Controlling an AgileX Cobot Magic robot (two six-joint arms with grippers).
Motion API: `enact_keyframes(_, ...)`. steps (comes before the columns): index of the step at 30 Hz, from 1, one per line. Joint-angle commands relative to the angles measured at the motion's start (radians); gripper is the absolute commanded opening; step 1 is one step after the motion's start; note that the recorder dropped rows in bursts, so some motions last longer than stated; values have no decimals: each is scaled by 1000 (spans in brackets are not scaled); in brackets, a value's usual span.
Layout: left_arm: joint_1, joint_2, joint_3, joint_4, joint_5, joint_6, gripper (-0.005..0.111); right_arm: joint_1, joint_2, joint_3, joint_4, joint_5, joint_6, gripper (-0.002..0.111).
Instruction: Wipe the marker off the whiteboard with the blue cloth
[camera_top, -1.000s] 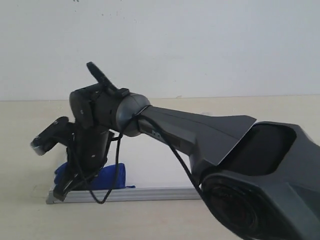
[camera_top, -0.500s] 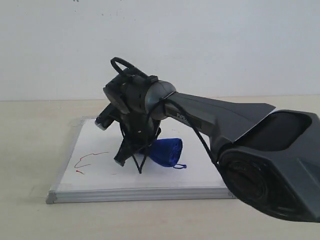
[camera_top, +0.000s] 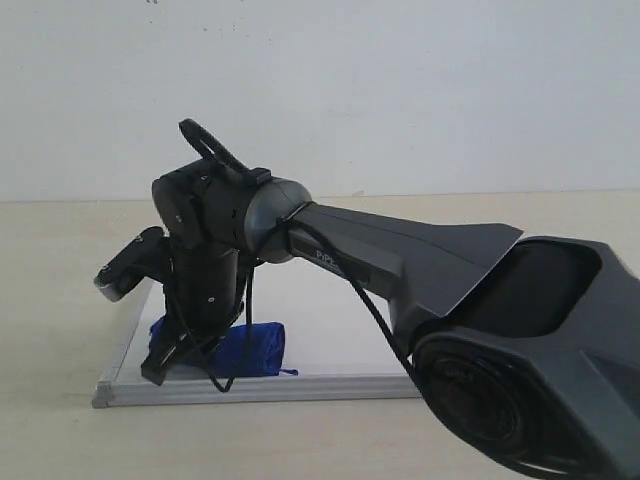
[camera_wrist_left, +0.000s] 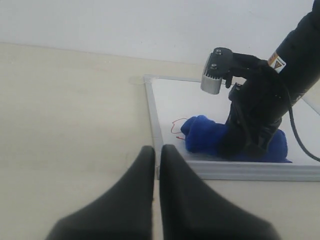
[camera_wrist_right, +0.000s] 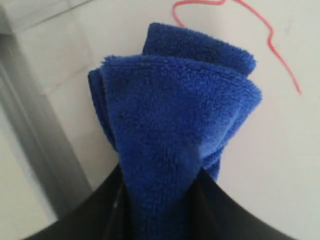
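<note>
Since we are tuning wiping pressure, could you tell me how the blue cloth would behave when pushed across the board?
Probably soft and floppy: the blue cloth bunches into folds where the right gripper pinches it. Its fuzzy pile likely drags rather than slides on the whiteboard. Thin folds suggest it is light.

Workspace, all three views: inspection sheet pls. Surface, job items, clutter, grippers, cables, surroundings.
Surface: beige tabletop, bare around the board.
Job's things: whiteboard lies flat on the table. The blue cloth is bunched up and resting on the board near its front-left corner. Some marker, a thin red line, is visible on the board beside the cloth, not yet wiped.
Clutter: nothing seen.
Grippers: right gripper is shut on the blue cloth, reaching across to the board's left side. Left gripper is shut and empty, over bare table beside the board's frame.
Cables: black cable runs along the right arm and loops at the wrist, with one loop hanging near the cloth.
Surroundings: plain white wall.
</note>
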Motion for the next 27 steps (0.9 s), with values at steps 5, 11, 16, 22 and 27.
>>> enact_keyframes(5,-2,-3,3,0,-9,-10,4,-102,56,3,-314,-40,172,-1)
enact_keyframes(11,-2,-3,3,0,-9,-10,4,-89,56,3,-41,14,52,-1)
enact_keyframes(16,-2,-3,3,0,-9,-10,4,-36,24,3,204,53,-91,-1)
enact_keyframes(22,-2,-3,3,0,-9,-10,4,-12,-16,3,192,-67,-118,-1)
enact_keyframes(27,-2,-3,3,0,-9,-10,4,-16,34,3,37,-291,-45,-1)
